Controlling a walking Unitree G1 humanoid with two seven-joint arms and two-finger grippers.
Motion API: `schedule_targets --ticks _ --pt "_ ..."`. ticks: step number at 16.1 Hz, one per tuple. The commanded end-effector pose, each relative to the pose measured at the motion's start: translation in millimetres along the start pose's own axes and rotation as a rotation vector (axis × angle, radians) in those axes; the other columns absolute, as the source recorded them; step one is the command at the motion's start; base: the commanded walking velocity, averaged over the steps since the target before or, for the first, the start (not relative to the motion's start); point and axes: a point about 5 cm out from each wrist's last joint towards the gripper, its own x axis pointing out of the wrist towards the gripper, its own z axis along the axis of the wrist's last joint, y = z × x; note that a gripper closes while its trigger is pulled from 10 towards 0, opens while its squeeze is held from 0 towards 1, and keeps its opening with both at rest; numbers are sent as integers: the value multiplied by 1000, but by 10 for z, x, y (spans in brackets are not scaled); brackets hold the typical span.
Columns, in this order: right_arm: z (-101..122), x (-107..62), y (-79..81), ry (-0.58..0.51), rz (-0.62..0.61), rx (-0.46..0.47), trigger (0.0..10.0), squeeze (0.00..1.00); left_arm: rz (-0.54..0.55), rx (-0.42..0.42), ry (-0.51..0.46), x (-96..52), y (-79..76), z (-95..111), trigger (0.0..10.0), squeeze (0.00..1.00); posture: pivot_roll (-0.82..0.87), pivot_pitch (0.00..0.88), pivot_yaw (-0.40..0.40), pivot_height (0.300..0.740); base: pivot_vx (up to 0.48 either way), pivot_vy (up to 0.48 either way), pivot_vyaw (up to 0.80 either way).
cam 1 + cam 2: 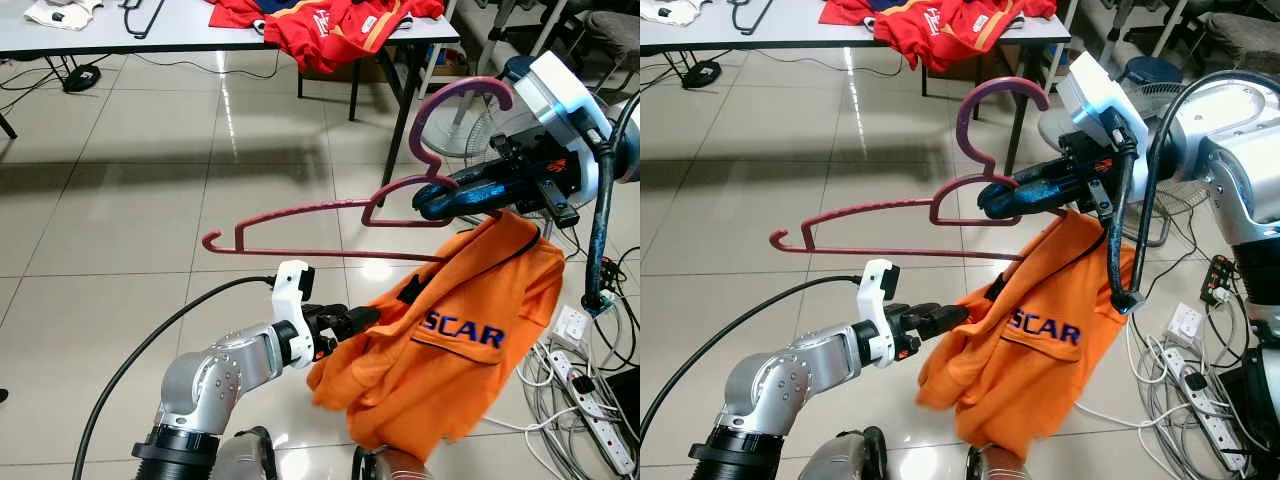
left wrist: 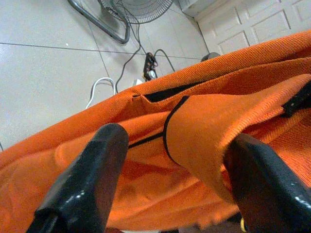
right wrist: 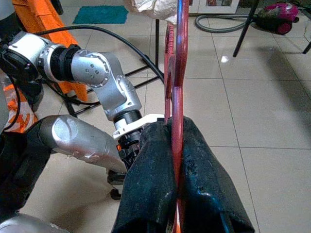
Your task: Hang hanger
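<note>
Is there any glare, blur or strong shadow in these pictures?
Left eye view: window glare streaks the floor tiles, and the table casts a broad shadow. Left wrist view: the near black fingers are soft, the orange shirt sharp. Right wrist view: the red hanger is sharp, clamped in the right claw.

We read the setting as a room in a home put to use as a test space: glossy beige floor tiles (image 1: 120,220), a white folding worktop (image 1: 180,30) piled with red garments (image 1: 330,25), a standing electric fan (image 1: 470,125), white power strips (image 1: 600,425) in tangled cables, white panelled doors (image 2: 252,24).
</note>
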Motion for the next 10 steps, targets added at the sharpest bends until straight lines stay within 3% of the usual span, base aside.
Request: schedule_targets --ticks 1,10 --pt "102 -55 13 -2 -18 -47 0 0 -1 0 15 -1 -5 -37 0 0 -103 176 -22 740 0 0 0" --pt "135 -38 -25 -3 -20 -63 0 0 12 18 6 9 -14 -43 0 0 -98 171 -28 740 0 0 0"
